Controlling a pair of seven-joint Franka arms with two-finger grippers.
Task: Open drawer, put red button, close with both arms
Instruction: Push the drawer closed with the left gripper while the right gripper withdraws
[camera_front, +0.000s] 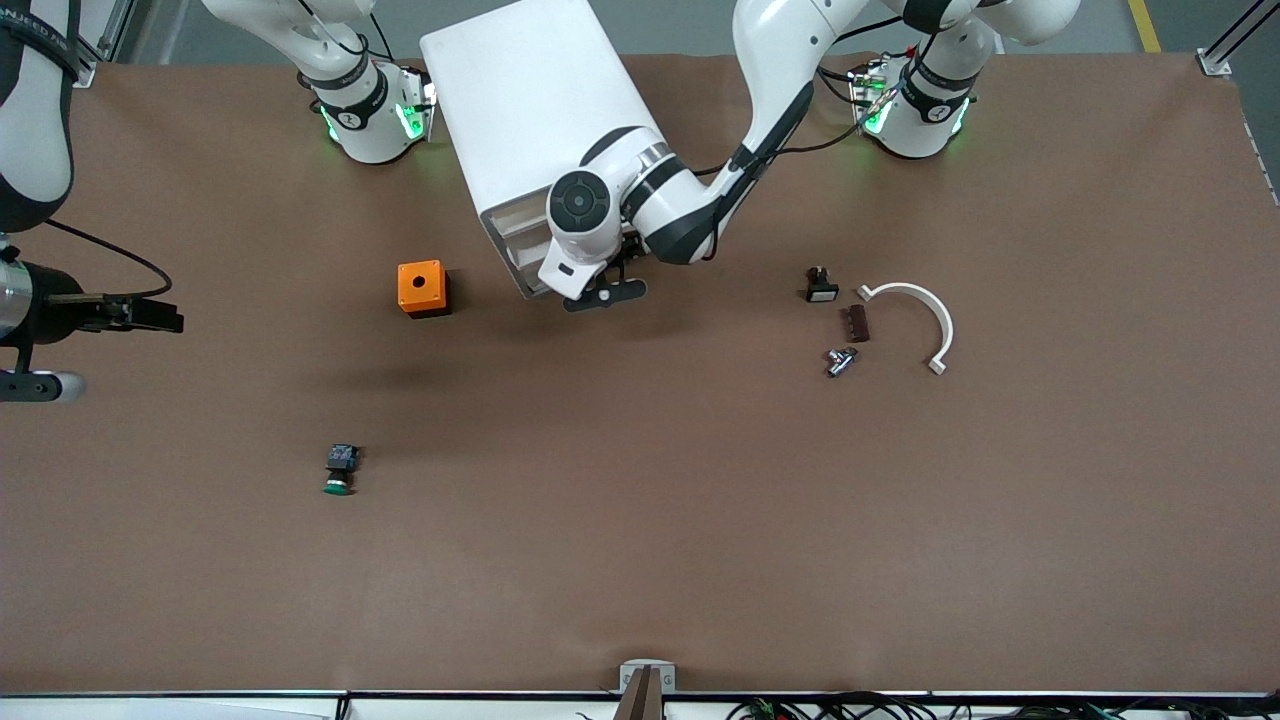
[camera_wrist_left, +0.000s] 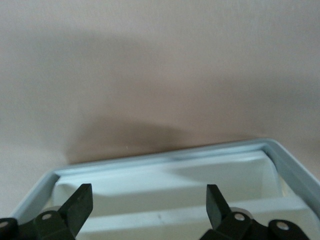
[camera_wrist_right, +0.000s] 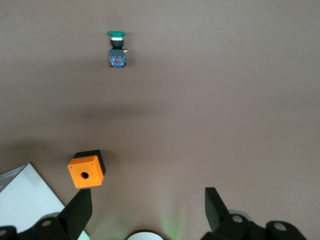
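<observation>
The white drawer cabinet (camera_front: 530, 110) stands between the two arm bases. My left gripper (camera_front: 605, 293) is low in front of its drawer face. In the left wrist view my left gripper (camera_wrist_left: 148, 200) is open and empty, with the white drawer rim and ledges (camera_wrist_left: 165, 162) just ahead of the fingertips. My right gripper (camera_front: 150, 318) waits high over the right arm's end of the table. In the right wrist view it (camera_wrist_right: 148, 200) is open and empty. No red cap shows in any view.
An orange box with a hole (camera_front: 422, 288) sits beside the cabinet, also in the right wrist view (camera_wrist_right: 86, 171). A green-capped switch (camera_front: 341, 470) lies nearer the camera. Toward the left arm's end lie a small black part (camera_front: 820, 286), a brown block (camera_front: 857, 323), a metal piece (camera_front: 840, 361) and a white curved piece (camera_front: 941, 311).
</observation>
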